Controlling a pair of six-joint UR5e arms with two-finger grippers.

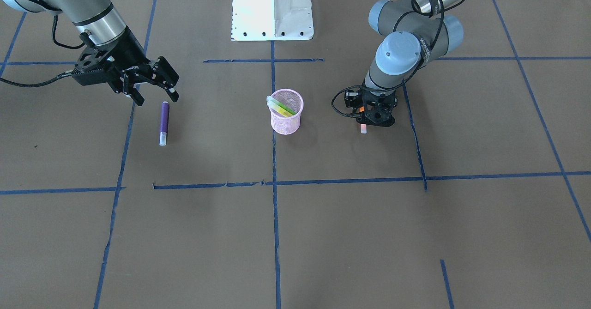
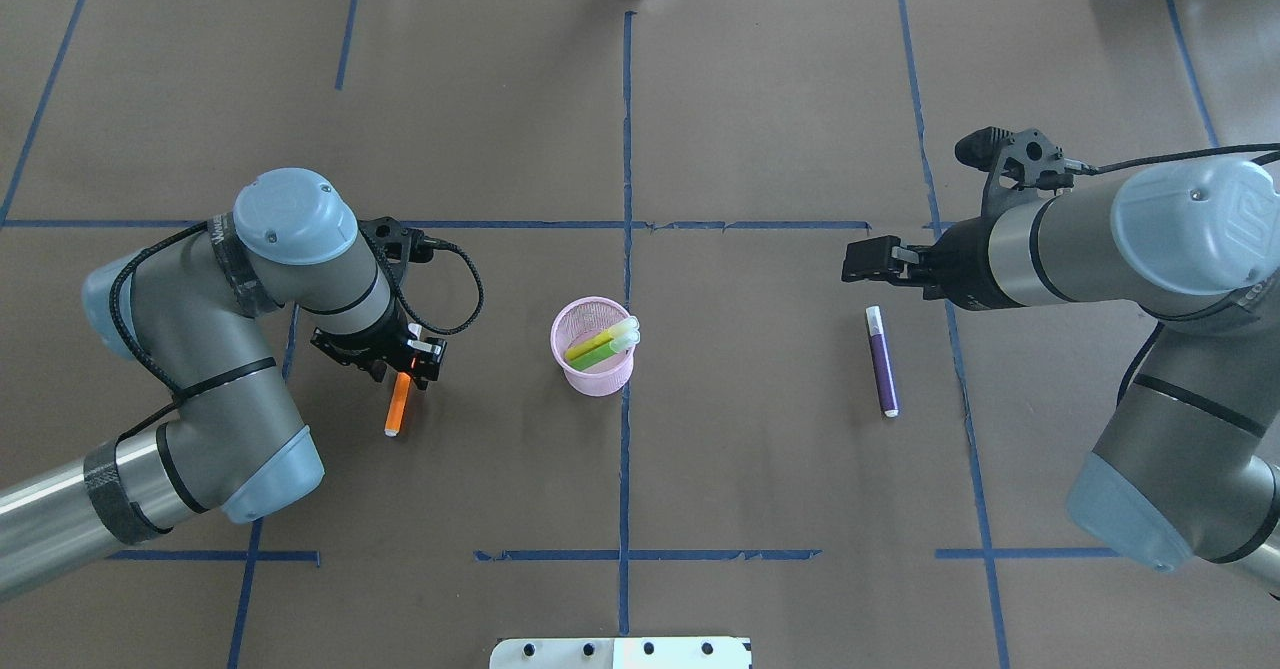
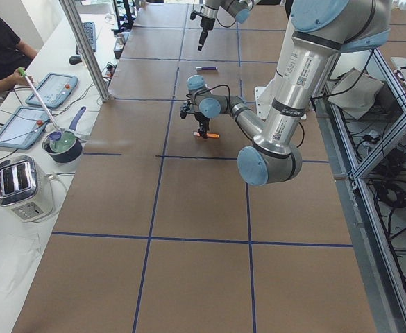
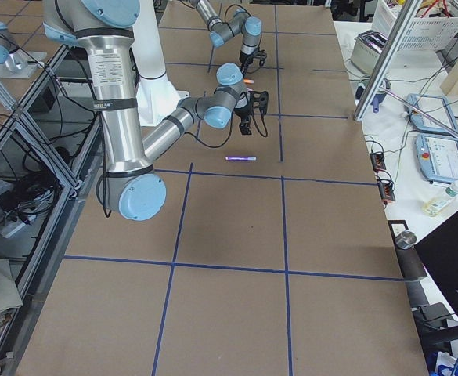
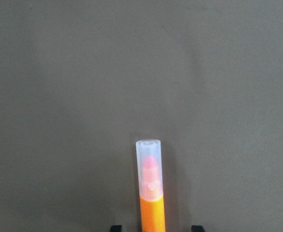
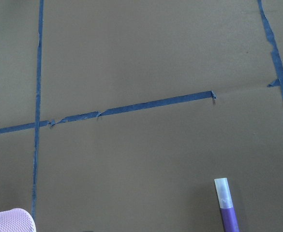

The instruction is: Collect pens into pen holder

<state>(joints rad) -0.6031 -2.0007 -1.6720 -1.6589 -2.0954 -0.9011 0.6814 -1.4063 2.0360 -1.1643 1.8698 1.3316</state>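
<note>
The pink mesh pen holder (image 1: 286, 112) (image 2: 593, 346) stands upright at the table's middle with a bright green pen (image 2: 600, 353) and a yellowish one leaning in it. The orange pen (image 2: 398, 404) (image 5: 152, 203) lies flat on the table. My left gripper (image 2: 402, 374) (image 1: 371, 117) is down over it, its jaws open on either side of the pen and apart from it. The purple pen (image 1: 164, 123) (image 2: 882, 361) (image 6: 227, 205) lies flat on the other side. My right gripper (image 1: 157, 99) (image 2: 858, 261) is open and empty, raised beside the purple pen.
The white robot base plate (image 1: 272, 9) (image 2: 620, 652) sits at the table's robot-side edge. Blue tape lines (image 1: 275, 226) cross the brown table cover. In the exterior left view a side table holds a toaster (image 3: 21, 186) and tablets, with an operator seated there.
</note>
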